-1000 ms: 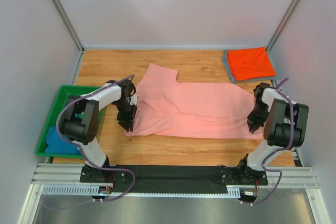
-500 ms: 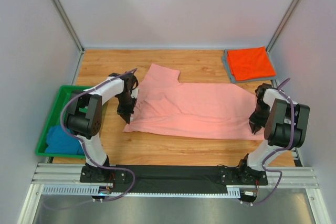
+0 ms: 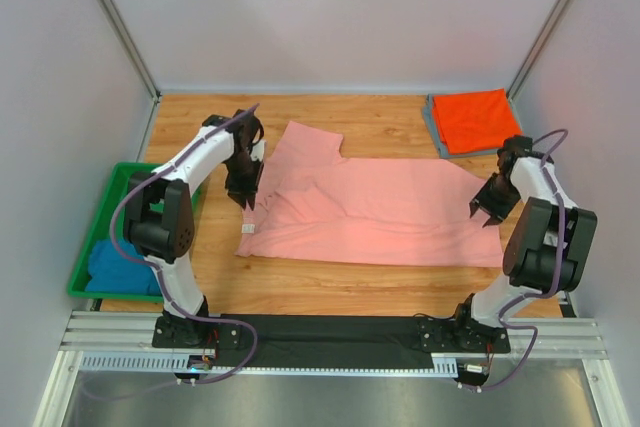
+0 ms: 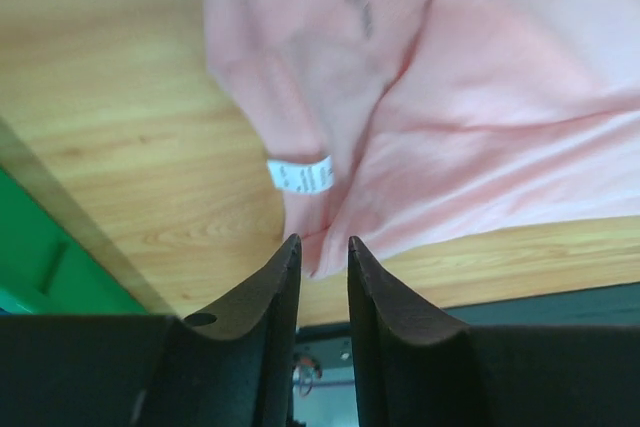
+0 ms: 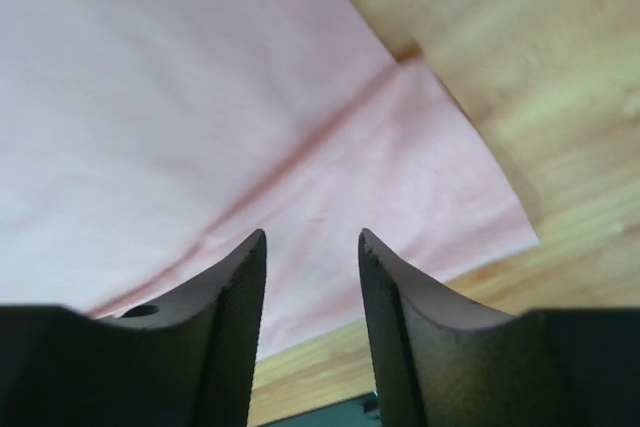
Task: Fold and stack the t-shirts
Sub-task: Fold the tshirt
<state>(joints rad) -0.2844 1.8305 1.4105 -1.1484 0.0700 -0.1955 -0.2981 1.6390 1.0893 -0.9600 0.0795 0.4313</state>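
- Two tees are already stacked well beyond the right gripper: the bright orange-red t-shirt is laid folded on the grey t-shirt.
- The salmon-pink t-shirt is lying flat between both grippers and is folded once lengthwise; its labelled corner is seen just beneath the left gripper.
- The left jaws are held slightly parted and the right jaws wider; nothing is gripped by either.
- The teal-blue t-shirt is left in the green bin, outward of the left gripper.

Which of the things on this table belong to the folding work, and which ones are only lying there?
For the job: pink t-shirt, folded once in the middle; orange-red t-shirt, folded, far right; grey t-shirt under it; teal-blue t-shirt in the green bin.
Just lying there: green bin, left edge.
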